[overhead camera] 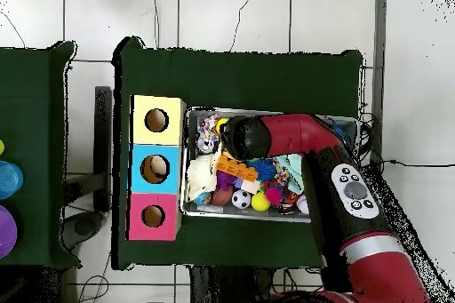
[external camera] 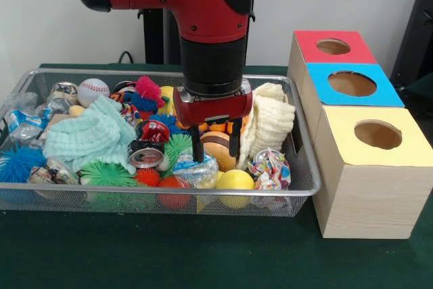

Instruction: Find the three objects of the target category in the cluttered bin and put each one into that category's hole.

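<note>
The silver wire-mesh bin is full of clutter; in the overhead view my arm covers much of the bin. My gripper is low in the bin with its fingers apart, either side of a burger-like toy. A crinkly clear packet with blue-white print lies right under the left fingertip. A clear packet with multicoloured contents lies at the bin's front right. Another blue-white packet lies at the far left. In the overhead view the gripper is hidden under the arm.
Three boxes with holed tops stand right of the bin: red, blue, yellow. The bin also holds crushed cans, a baseball, a mint cloth, a cream knit cloth, a yellow ball and spiky balls.
</note>
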Robot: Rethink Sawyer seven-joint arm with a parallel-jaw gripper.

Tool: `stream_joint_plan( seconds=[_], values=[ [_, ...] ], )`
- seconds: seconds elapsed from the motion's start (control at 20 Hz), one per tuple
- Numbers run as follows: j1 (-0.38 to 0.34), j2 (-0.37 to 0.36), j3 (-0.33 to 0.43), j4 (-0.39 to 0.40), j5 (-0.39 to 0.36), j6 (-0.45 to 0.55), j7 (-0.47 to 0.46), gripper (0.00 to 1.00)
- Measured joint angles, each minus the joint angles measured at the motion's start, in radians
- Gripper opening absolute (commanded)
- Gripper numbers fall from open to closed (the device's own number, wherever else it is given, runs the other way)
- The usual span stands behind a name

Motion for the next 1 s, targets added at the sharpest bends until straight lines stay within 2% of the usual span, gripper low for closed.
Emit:
stream_joint_plan(
  seconds=[0.15, 0.65, 1.0],
  values=[
    [0.013, 0.0, -0.004, -0.001, -0.01, 0.0, 0.0, 1.0],
    [0.125, 0.0, -0.058, -0.006, -0.05, 0.0, 0.0, 1.0],
    [0.144, 0.0, -0.079, -0.006, -0.052, 0.0, 0.0, 1.0]
  ],
)
